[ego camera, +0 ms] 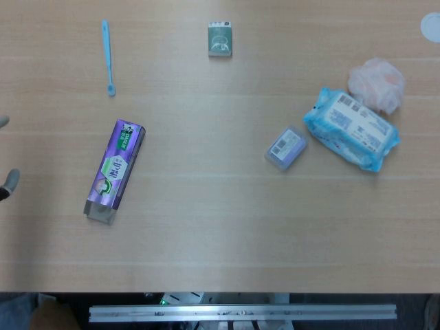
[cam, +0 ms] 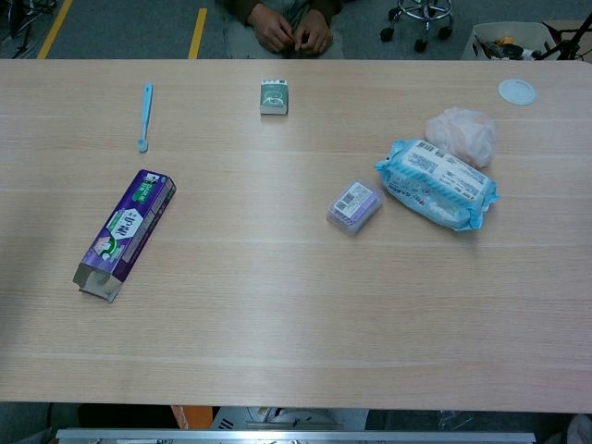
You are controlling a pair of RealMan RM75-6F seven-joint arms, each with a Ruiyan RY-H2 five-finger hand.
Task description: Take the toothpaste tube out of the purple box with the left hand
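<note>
The purple toothpaste box (ego camera: pixel 115 165) lies flat on the left part of the wooden table, also seen in the chest view (cam: pixel 125 233). Its long axis is slightly tilted, and its near end (ego camera: pixel 100 212) is open with grey flaps showing. No toothpaste tube shows outside the box. Only two grey fingertips of my left hand (ego camera: pixel 7 182) poke in at the left edge of the head view, spread apart, holding nothing, well left of the box. The chest view does not show this hand. My right hand is in neither view.
A blue toothbrush (ego camera: pixel 108 56) lies beyond the box. A small green packet (ego camera: pixel 220 38) sits at the far middle. On the right are a lilac packet (ego camera: pixel 286 148), a blue wipes pack (ego camera: pixel 352 128), a pink bath sponge (ego camera: pixel 377 84) and a white lid (cam: pixel 517 91). A person's hands (cam: pixel 291 32) rest at the far edge.
</note>
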